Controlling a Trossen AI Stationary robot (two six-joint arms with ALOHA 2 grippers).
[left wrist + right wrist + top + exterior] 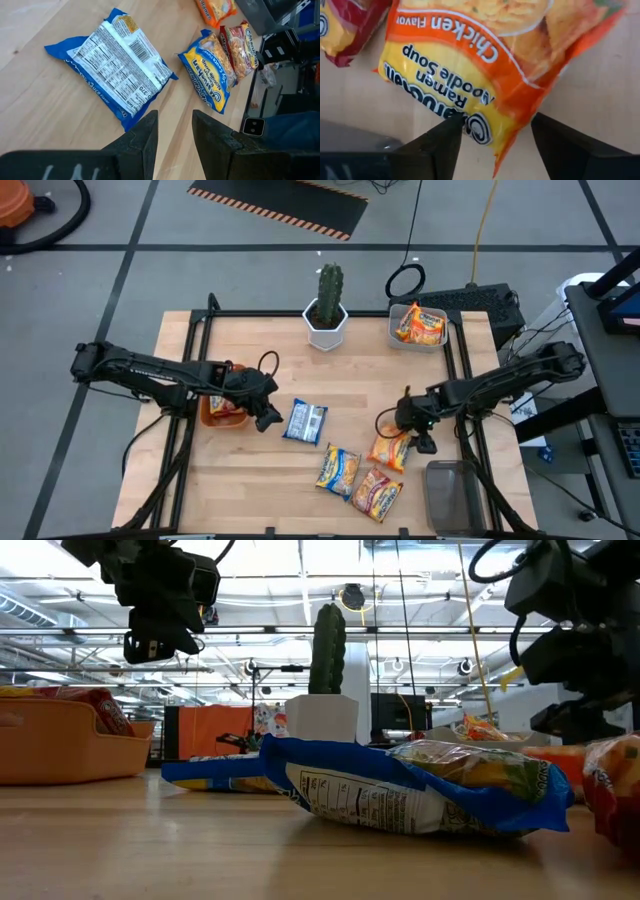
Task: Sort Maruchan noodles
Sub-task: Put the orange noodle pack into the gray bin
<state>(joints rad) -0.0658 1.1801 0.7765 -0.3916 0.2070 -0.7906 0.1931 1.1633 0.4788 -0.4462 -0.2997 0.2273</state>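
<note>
The right gripper point(495, 135) straddled the orange chicken packet point(485, 65) with fingers apart, right of the cactus pot point(326, 325); the left gripper point(175, 132), fingers open and empty, hung just beside the blue packet point(112, 62)

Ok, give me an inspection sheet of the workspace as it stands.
Surface: wooden table, bare between items.
Job's things: blue packet label-down mid-table; blue-yellow packet, red packet and orange chicken packet loose; packets in orange bin and grey bin.
Clutter: potted cactus; clear bin.
End effectors: left end effector empty, above table beside blue packet; right end effector open astride chicken packet.
Cables: black loop behind table.
Surroundings: hazard-striped mat.
</note>
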